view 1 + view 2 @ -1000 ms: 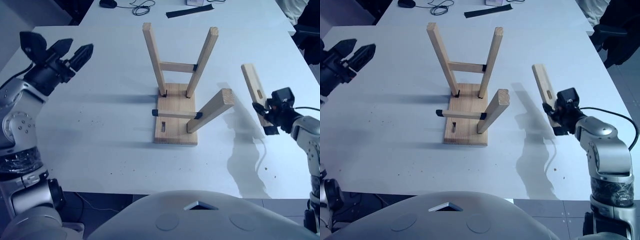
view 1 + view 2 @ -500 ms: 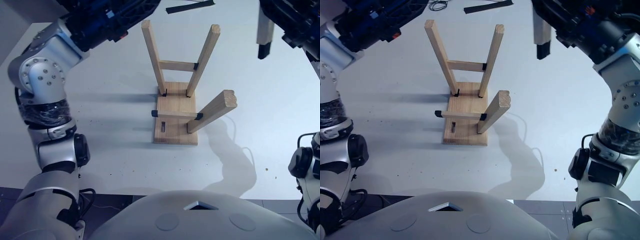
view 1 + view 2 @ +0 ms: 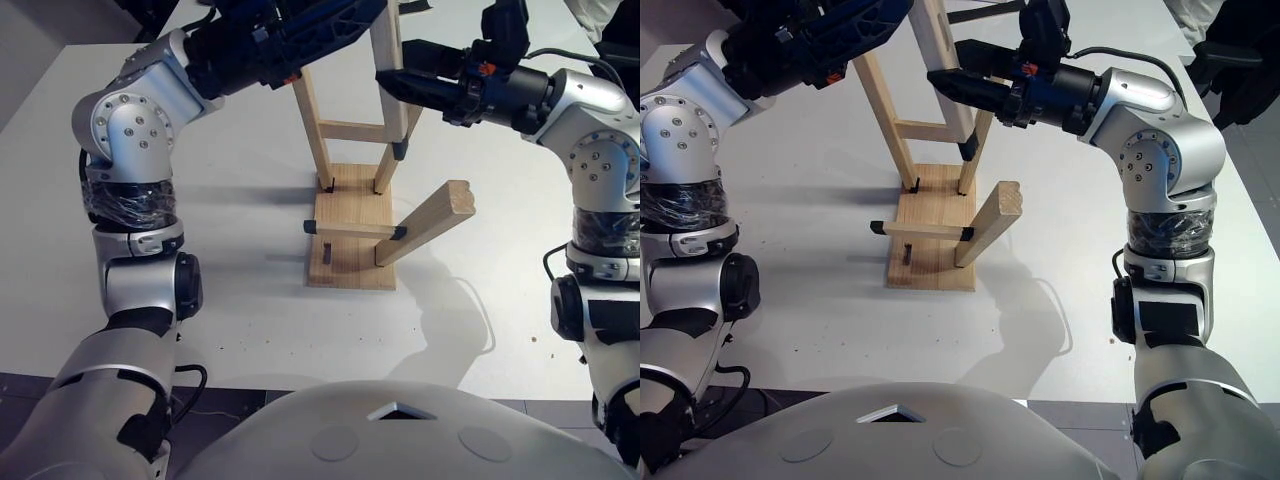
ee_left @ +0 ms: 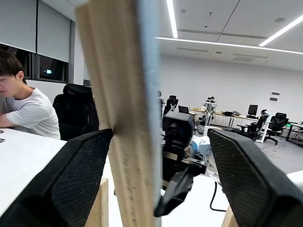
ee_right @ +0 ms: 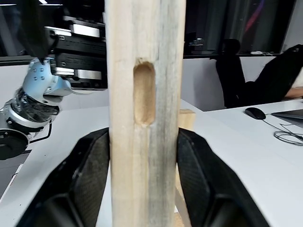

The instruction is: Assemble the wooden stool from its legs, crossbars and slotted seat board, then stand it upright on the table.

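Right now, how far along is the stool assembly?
Done: two legs stand in the seat board, joined by a crossbar. A third leg stands at the near end with a second crossbar. In hand: the fourth leg, in the right gripper with fingers shut on it, passing between the left gripper's open fingers. Left: seat it in the empty slot, then flip everything onto its legs.

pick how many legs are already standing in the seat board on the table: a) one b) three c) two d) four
B: two far legs joined by a crossbar and one upright near leg stand in the seat board, while the fourth leg is held up in the right hand.
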Controlling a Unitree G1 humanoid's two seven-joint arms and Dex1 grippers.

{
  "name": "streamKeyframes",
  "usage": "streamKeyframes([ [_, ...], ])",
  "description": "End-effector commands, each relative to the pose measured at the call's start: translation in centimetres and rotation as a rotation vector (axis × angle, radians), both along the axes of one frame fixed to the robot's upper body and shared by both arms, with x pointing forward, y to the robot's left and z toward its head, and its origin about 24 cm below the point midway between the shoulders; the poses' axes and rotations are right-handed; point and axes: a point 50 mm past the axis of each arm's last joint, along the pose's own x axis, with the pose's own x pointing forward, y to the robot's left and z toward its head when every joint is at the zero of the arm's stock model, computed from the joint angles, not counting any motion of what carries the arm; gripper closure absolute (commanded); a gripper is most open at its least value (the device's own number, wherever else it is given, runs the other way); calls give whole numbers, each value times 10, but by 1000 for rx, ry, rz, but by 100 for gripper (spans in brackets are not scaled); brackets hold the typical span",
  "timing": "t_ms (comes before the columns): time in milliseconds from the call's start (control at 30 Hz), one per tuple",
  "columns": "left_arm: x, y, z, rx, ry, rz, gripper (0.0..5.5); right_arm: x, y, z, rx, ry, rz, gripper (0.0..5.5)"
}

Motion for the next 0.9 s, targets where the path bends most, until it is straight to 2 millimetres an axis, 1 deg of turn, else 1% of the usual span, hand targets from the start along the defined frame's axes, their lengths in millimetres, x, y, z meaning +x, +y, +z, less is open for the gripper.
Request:
streamKeyframes([
  [33,-4,2,-4,67,-7,-21,178,-4,4,17,-18,-56,45,343],
  [233,-5,3,-14,121,-1,-46,178,-10,5,20,-86,-51,130,344],
  [467,-10,-4,-13,125,-20,-81,178,-13,11,19,-208,-42,252,344],
  [600,-17,-4,-15,130,-28,-116,178,-10,13,20,-246,-51,278,344],
  [867,-27,-2,-21,144,-48,-158,178,-8,10,23,-299,-61,314,344],
  [900,-28,-2,-21,144,-50,-162,196,-8,11,23,-304,-60,320,344],
])
